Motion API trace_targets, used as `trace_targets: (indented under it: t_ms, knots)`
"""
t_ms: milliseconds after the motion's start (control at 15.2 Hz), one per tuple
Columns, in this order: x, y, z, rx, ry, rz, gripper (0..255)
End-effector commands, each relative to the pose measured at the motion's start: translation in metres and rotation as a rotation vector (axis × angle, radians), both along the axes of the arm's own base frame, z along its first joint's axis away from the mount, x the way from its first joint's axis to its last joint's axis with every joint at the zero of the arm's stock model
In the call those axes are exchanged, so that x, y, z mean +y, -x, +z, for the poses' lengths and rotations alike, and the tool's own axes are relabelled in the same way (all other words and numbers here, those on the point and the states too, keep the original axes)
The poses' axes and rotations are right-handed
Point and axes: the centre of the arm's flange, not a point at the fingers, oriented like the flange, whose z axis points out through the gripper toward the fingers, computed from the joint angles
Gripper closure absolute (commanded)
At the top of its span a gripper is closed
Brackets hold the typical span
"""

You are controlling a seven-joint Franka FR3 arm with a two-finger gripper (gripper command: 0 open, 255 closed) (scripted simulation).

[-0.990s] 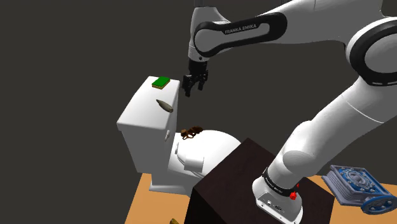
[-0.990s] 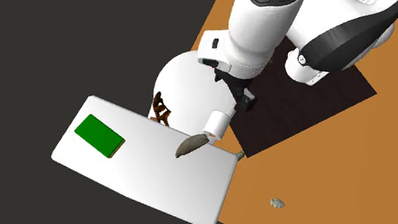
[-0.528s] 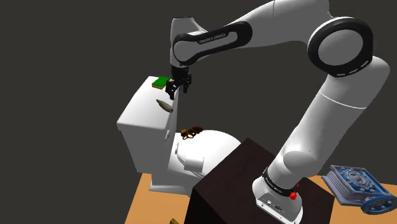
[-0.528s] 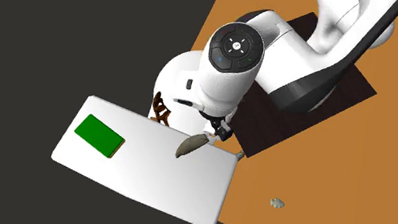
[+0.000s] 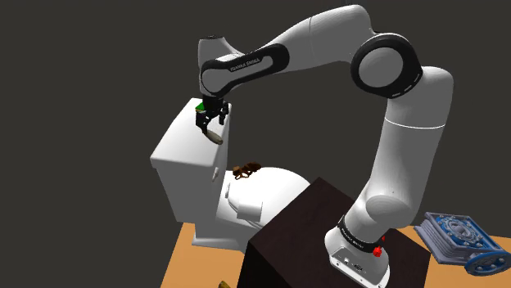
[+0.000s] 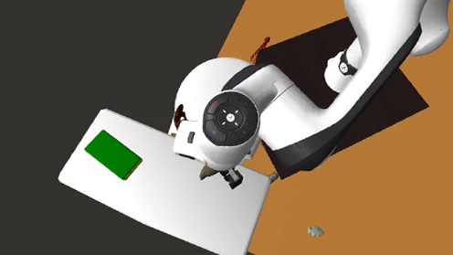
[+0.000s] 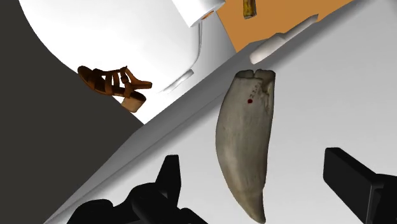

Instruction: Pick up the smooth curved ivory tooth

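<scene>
Greyish-ivory tooth (image 7: pixel 245 140), brown sandal (image 7: pixel 113 80)

green block (image 6: pixel 114 153) on toilet tank (image 5: pixel 176 159) | brown sandal (image 7: pixel 114 84) on toilet lid (image 5: pixel 274 195)

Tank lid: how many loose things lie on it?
2: the tooth, under the open gripper, and the green block near one end of the lid. The arm may hide more.

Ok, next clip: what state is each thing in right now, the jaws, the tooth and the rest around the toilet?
tooth: lying flat on the tank lid, between the jaws, not held.
jaws: open, not touching the tooth.
green block: flat on the tank lid, away from the jaws.
seat lid: shut.
sandal: resting on the seat lid.
</scene>
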Motion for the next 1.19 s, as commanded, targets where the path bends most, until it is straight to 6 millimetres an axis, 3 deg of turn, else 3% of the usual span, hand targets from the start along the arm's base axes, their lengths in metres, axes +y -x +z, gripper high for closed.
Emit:
trace_targets:
  t_ms: [0, 264, 396, 462, 1122]
  knots:
    - [0.000, -0.001, -0.009, -0.001, 0.000, 0.000, 0]
    - [0.000, -0.001, -0.033, -0.001, 0.000, 0.000, 0]
    - [0.000, -0.001, -0.033, -0.001, 0.000, 0.000, 0]
    - [0.000, -0.002, -0.033, -0.001, 0.000, 0.000, 255]
    - [0.000, -0.001, -0.028, -0.001, 0.000, 0.000, 255]
